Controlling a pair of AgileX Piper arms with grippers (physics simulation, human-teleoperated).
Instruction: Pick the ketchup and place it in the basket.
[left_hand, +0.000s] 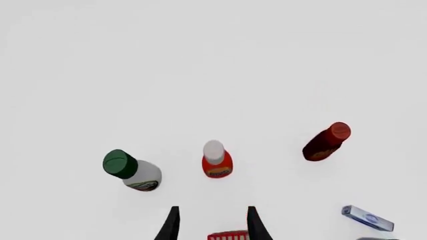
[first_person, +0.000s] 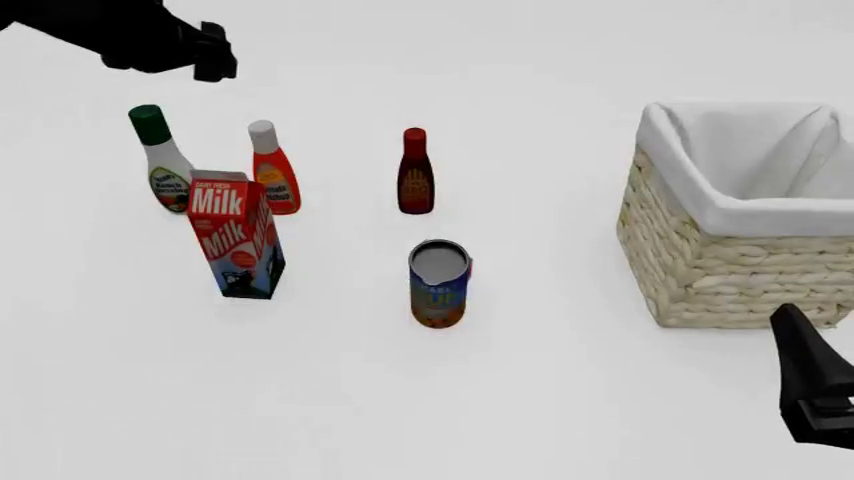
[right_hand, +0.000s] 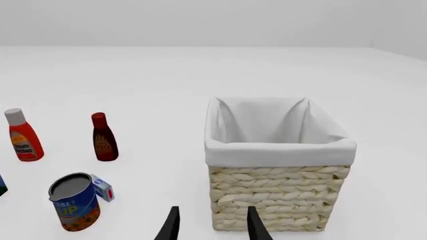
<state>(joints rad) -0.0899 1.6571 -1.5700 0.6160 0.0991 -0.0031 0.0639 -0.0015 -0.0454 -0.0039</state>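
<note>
The ketchup (first_person: 274, 170) is an orange-red squeeze bottle with a white cap, standing upright behind the milk carton (first_person: 235, 236). In the left wrist view the ketchup (left_hand: 216, 160) shows from above, just ahead of the open fingers of my left gripper (left_hand: 213, 226), which hangs well above it holding nothing. From the front, the left gripper (first_person: 211, 60) is high at the far left. The basket (first_person: 707, 270), woven wicker with white lining, stands at the right. My right gripper (right_hand: 213, 225) is open and empty in front of the basket (right_hand: 267, 195), low at the near right (first_person: 807, 375).
A white bottle with green cap (first_person: 162, 160) stands left of the ketchup, and a dark red-brown bottle (first_person: 415, 172) to its right. A tin can (first_person: 439, 283) stands mid-table, with a small blue-and-white box (right_hand: 103, 187) behind it.
</note>
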